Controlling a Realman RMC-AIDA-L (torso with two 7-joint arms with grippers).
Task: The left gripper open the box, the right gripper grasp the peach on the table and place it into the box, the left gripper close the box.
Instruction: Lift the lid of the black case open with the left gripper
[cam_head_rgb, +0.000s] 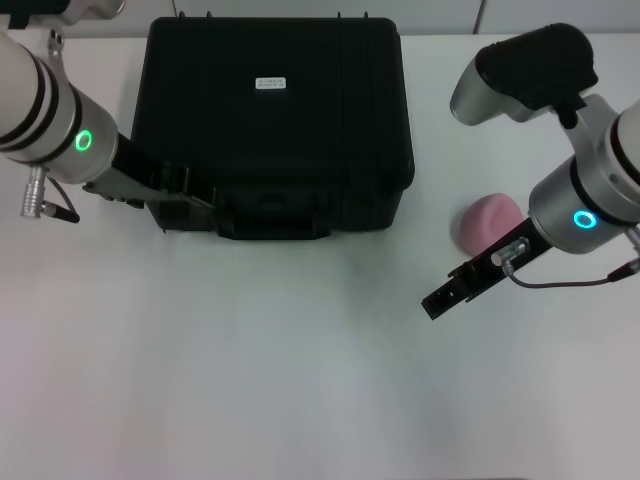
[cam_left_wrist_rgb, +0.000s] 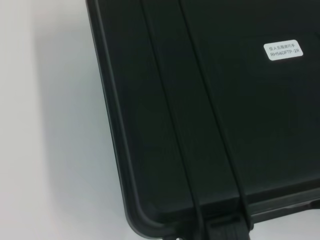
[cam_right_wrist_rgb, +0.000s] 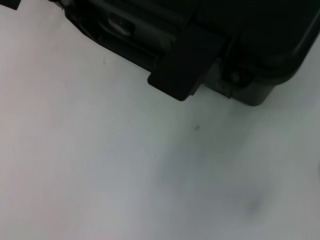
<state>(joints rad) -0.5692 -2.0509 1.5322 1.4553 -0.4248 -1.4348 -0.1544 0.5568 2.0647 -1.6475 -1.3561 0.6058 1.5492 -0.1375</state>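
Left gripper (cam_head_rgb: 185, 190) at the front-left corner of the box (cam_head_rgb: 272, 120), likely going for a latch; jaw state impossible to tell. Lid down, contents hidden. Right gripper (cam_head_rgb: 440, 298) low over the table (cam_head_rgb: 300, 380), jaws unclear, beside the peach (cam_head_rgb: 487, 221), untouched.

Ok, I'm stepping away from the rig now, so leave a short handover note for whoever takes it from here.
Left pincer: at the box's front left corner, by the latch area; grip not readable.
Right pincer: over bare table, in front of the peach and holding nothing; open or shut unclear.
Box: lid down, white label facing up.
Peach: on the table to the right of the box, untouched.
Done: nothing finished.
Left: open the box, put the peach in, close the lid.
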